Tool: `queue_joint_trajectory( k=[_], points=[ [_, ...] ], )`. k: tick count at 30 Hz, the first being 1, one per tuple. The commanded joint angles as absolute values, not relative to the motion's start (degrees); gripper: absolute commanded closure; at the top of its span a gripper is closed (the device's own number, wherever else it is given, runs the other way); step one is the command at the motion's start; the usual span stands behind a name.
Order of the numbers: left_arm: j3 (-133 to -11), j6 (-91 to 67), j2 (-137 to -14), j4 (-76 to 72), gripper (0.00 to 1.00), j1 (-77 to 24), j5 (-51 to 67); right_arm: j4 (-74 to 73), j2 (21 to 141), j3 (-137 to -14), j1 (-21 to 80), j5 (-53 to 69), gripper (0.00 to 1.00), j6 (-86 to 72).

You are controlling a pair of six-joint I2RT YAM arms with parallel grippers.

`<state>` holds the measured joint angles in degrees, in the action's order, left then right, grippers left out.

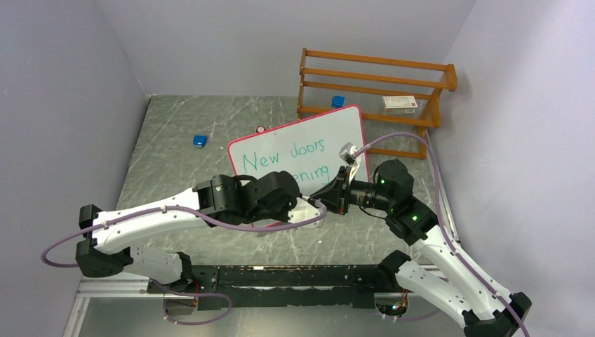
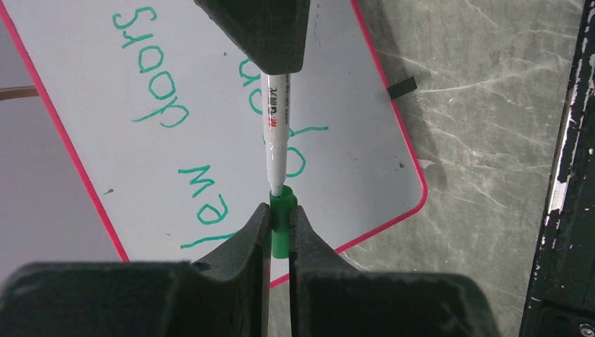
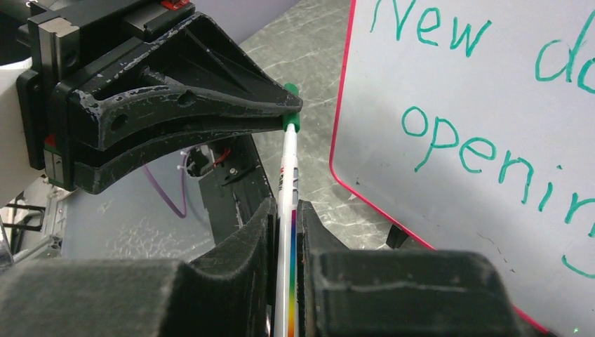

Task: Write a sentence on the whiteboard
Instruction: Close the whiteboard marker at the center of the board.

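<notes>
- Two white-and-black jointed arms rose from the near edge of the table, each trailing one purple cable, and bent inward so that their black wrists faced each other.
- The left gripper [image 2: 281, 216], reaching in from the left with its arm low and stretched, was clamped on a small green plastic cap [image 2: 282, 239] between its two tapered, scuffed black fingers.
- The right gripper [image 3: 285, 210], its arm elbowed up and folded back toward the left, pinched the marker [image 3: 289, 161], a slim white barrel with printed lettering and a rainbow stripe.
- The marker's far end met the mouth of the cap; I cannot tell whether it was fully seated.
- Just behind both grippers stood the whiteboard [image 1: 340, 130], a smooth white rectangle with rounded corners and a thin pink-red rim, propped on small black feet.
- On it the sentence [image 1: 286, 161] ran in thin green handwriting, two lines: "New doors" above "opening".
- The table [image 1: 175, 175] was grey with pale marbled streaks.
- Farther back lay two small blue things [image 1: 200, 140] [image 1: 338, 101] and one small round thing [image 1: 261, 129].
- Against the back wall stood one slatted wooden rack [image 1: 372, 74] holding one flat box [image 1: 400, 104].
</notes>
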<state>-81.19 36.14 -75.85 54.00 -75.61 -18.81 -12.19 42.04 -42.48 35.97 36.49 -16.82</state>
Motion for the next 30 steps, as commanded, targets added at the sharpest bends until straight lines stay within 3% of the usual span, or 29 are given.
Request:
queue_joint_trajectory(
  k=[1, 16, 27, 30],
  points=[
    [-84.3, 34.8, -76.7, 50.1, 0.95, -76.7, -19.1, -8.8, 41.7, -41.6, 36.0, 38.7, 1.00, -17.9],
    [-86.4, 36.8, -76.6, 51.7, 0.95, -77.1, -14.6, -7.6, 43.5, -40.9, 36.0, 38.8, 1.00, -18.4],
    [-89.2, 37.2, -78.9, 52.8, 0.95, -79.5, -19.6, -1.1, 45.1, -38.6, 36.1, 37.4, 1.00, -19.6],
    [-88.4, 36.1, -77.8, 51.3, 0.89, -79.5, -22.4, 2.5, 44.1, -36.5, 36.0, 35.1, 1.00, -19.8]
  ],
)
